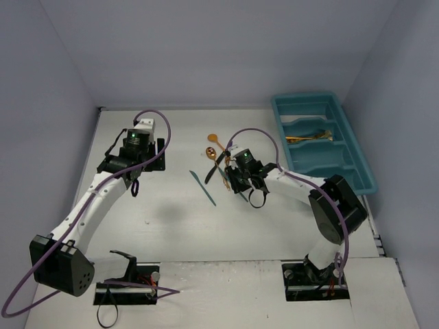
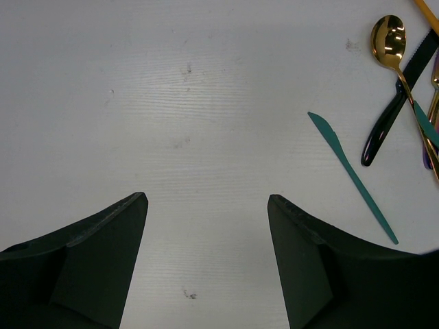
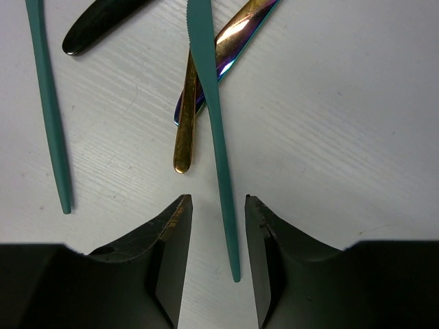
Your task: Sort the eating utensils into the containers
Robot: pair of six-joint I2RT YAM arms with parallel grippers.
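Left jaws: wide open over bare surface, holding nothing.
Right jaws: partly open, straddling the handle of a teal knife, not pinching it.
Loose utensils: second teal knife, gold spoon and black piece, mid-surface.
Tray: far right; gold pieces in the second compartment from its far end.

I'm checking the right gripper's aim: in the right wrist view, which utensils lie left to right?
Lone teal handle → black handle → gold handle → serrated teal knife.

arms: white links, black joints | cables: purple | wrist lights: green | tool fingers: black
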